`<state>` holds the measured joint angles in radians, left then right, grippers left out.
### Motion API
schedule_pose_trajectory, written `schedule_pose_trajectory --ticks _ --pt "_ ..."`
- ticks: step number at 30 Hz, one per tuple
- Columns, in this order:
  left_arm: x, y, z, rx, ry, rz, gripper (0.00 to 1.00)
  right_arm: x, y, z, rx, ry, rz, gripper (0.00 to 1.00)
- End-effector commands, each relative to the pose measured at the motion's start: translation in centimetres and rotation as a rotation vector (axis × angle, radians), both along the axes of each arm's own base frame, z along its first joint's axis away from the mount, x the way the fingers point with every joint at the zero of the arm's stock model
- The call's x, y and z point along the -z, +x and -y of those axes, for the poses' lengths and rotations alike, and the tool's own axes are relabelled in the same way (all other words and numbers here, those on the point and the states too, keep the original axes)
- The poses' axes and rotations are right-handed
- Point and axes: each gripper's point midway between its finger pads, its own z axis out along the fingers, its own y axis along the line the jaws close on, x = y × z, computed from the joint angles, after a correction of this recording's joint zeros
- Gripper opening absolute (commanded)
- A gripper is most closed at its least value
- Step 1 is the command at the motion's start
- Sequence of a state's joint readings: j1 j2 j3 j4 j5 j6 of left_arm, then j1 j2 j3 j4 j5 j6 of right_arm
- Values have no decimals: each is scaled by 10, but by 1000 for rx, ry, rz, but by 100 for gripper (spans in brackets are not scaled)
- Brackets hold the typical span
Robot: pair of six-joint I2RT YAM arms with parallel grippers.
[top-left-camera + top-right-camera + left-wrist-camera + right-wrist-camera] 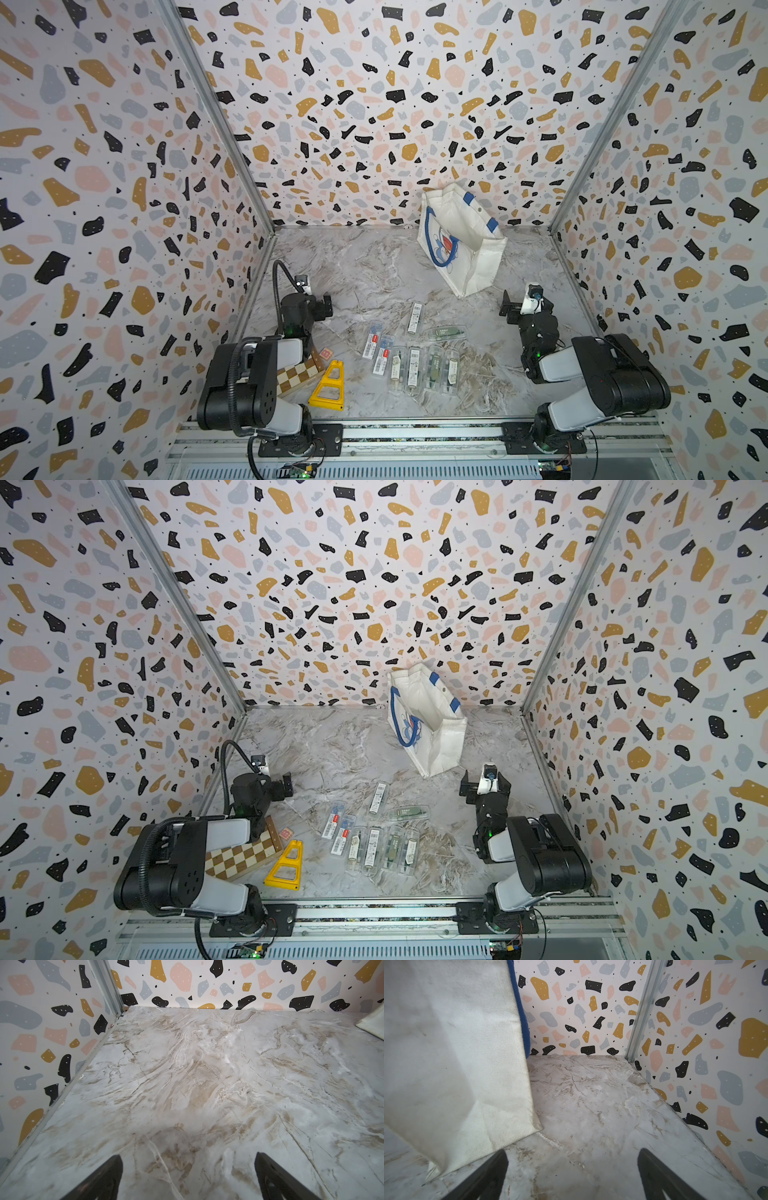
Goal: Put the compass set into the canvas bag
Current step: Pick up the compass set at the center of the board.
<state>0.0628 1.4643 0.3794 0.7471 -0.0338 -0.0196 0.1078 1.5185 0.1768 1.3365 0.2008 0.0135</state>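
The canvas bag (453, 224) (424, 700) stands open at the back right of the marble table, white with blue handles and a cartoon print on its left side. Several clear plastic compass set cases (413, 365) (372, 845) lie flat in the front middle, between the two arms. My left gripper (326, 307) (189, 1176) is open and empty over bare table, to the left of the cases. On the other side, my right gripper (509, 309) (573, 1174) is open and empty just in front of the bag's near corner (452, 1053).
A yellow triangular stand (330, 382) and a folded chessboard box (297, 374) lie by the left arm's base, with a small pink tile (326, 353) beside them. Patterned walls close the table on three sides. A rail runs along the front edge.
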Motion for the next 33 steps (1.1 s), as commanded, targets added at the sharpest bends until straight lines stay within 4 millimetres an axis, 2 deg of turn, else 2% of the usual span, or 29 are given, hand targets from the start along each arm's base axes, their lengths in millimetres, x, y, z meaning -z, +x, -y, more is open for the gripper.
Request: schedule_pose_trajectory --ticks 1,7,10,14,16,18,20,23,26,30,33 --pt "-12 2 -1 0 -6 48 100 -7 0 2 -2 13 27 99" --pt "-13 2 -1 0 -2 50 100 -9 -1 0 -4 2 34 99" --pt "-23 1 14 77 13 63 100 -16 -5 -7 -6 -28 54 99" --pt "-61 -3 -6 -100 28 0 99 -25 -8 -2 52 -43 44 99" --pt "-80 -10 -19 -232 -58 14 100 -36 -5 -2 78 -58 33 99" --pt "-87 -17 -30 -343 -134 -23 100 -45 -4 6 145 -18 17 99" --pt "-80 -19 -35 -413 -209 -62 99 -47 -2 14 221 154 -23 99" --pt "-74 -13 -18 -347 -397 -134 100 -42 1 2 193 367 -118 99" --pt "-77 -15 13 -275 -439 -183 95 -46 1 -30 41 444 -152 99" --pt "-67 -42 51 -232 -332 -271 95 -43 -8 -66 -81 462 -246 98" --pt "-44 -63 83 -140 -352 -384 94 -38 -21 -96 -180 434 -325 98"
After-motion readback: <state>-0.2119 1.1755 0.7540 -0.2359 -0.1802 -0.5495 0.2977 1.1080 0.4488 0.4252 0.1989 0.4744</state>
